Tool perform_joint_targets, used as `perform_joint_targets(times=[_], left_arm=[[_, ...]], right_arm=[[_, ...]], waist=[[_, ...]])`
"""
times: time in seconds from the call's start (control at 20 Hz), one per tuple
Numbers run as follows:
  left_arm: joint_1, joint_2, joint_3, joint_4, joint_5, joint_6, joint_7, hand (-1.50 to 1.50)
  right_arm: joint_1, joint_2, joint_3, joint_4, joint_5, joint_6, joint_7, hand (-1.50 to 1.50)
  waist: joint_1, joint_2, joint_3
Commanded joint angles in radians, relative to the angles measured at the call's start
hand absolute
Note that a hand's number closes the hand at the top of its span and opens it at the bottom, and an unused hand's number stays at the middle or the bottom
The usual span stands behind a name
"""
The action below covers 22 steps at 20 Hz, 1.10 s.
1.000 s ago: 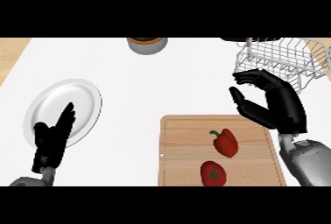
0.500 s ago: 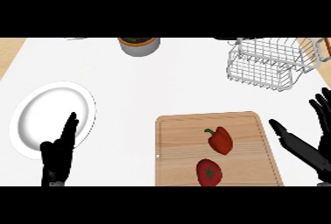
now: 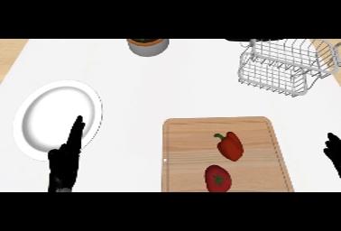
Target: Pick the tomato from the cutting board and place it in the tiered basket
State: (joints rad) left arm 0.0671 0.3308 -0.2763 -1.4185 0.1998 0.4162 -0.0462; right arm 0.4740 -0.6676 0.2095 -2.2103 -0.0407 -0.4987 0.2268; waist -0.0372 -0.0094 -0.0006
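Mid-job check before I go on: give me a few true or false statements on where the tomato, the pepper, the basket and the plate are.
1. The tomato lies on the cutting board. True.
2. The red pepper is inside the tiered basket. False: it lies on the board, just beyond the tomato.
3. The white plate sits left of the board. True.
4. The right robot hand holds the tomato. False: it shows at the right edge, apart from the tomato.
5. The left robot hand overlaps the plate's near rim. True.
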Motion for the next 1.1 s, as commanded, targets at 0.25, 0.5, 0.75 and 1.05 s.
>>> perform_joint_targets(times=[0.25, 0.5, 0.75, 1.05], left_arm=[[0.009, -0.013, -0.017, 0.019, 0.003, -0.022, 0.028, 0.00], [-0.013, -0.038, -0.047, -0.001, -0.015, -0.016, 0.072, 0.00], [-0.003, -0.041, -0.053, 0.007, -0.032, -0.019, 0.057, 0.00], [0.006, -0.035, -0.048, 0.006, -0.029, -0.048, 0.033, 0.00]], right_arm=[[0.116, -0.306, 0.049, -0.249, 0.359, 0.079, 0.460, -1.50], [0.020, -0.292, 0.127, -0.309, 0.505, 0.053, 0.713, -1.50], [-0.119, -0.307, 0.230, -0.240, 0.575, 0.082, 0.835, -1.50], [-0.280, -0.296, 0.358, -0.165, 0.622, 0.218, 1.025, -1.50]], waist=[[0.029, 0.012, -0.009], [0.045, 0.011, -0.007], [0.056, 0.010, -0.005], [0.078, 0.013, -0.007]])
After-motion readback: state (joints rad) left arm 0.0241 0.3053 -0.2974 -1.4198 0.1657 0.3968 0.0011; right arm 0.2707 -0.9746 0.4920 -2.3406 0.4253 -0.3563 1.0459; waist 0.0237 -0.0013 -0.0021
